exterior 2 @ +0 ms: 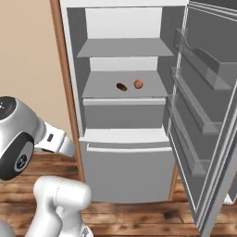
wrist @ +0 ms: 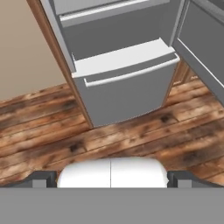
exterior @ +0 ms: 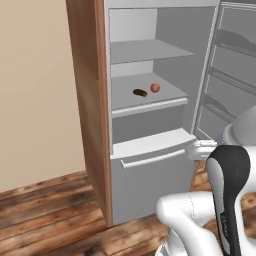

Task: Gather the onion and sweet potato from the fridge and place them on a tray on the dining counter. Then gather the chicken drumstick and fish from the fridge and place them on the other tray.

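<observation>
The fridge point(exterior: 170, 45) stands open in front of me, white inside with grey shelves. On its middle shelf lie the sweet potato point(exterior: 140, 92), a small dark brown lump, and just to its right the round orange-brown onion point(exterior: 155, 87). From the other side, the sweet potato point(exterior 2: 121, 87) and onion point(exterior 2: 138, 84) sit the same way in the fridge point(exterior 2: 125, 46). My gripper point(wrist: 111, 179) is open with nothing between its fingers. It hangs low and well short of that shelf, looking at the fridge's bottom drawer point(wrist: 127, 87) and the floor.
The fridge door point(exterior 2: 203, 115) is swung wide open on the right, its grey bins jutting inward. A wood-brown side panel point(exterior: 87, 100) and a beige wall point(exterior: 35, 90) close off the left. Wooden floor point(wrist: 131, 135) lies below the drawer.
</observation>
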### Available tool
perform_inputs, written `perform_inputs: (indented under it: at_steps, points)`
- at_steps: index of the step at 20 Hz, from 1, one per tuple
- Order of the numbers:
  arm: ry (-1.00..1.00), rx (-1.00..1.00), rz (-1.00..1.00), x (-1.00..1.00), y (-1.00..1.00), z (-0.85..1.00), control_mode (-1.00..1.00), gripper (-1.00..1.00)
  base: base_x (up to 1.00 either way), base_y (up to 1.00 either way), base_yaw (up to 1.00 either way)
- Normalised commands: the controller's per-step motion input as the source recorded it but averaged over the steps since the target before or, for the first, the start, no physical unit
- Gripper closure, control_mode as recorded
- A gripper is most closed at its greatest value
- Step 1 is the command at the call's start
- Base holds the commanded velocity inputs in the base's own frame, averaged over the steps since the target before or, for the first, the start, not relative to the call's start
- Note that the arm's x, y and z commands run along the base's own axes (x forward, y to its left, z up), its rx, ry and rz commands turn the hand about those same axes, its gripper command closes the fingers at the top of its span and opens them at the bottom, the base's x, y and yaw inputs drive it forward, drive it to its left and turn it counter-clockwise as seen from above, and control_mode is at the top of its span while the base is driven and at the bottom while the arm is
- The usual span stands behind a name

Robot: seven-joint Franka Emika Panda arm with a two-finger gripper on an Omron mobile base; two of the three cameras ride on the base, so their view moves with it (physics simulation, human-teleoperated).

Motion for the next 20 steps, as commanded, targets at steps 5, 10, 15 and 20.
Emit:
perform_inputs:
  at_steps: [5, 10, 15, 20]
  points:
    - [0.00, 0.00, 0.00, 0.00, 0.00, 0.00, 1.00, -1.00, 0.56, -0.15, 0.06]
    - [0.00, 0.00, 0.00, 0.00, 0.00, 0.00, 1.00, -1.00, 0.55, -0.27, 0.09]
    - [0.00, 0.00, 0.00, 0.00, 0.00, 0.00, 1.00, -1.00, 0.51, -0.41, 0.11]
    - [0.00, 0.00, 0.00, 0.00, 0.00, 0.00, 1.00, -1.00, 0.50, -0.31, 0.14]
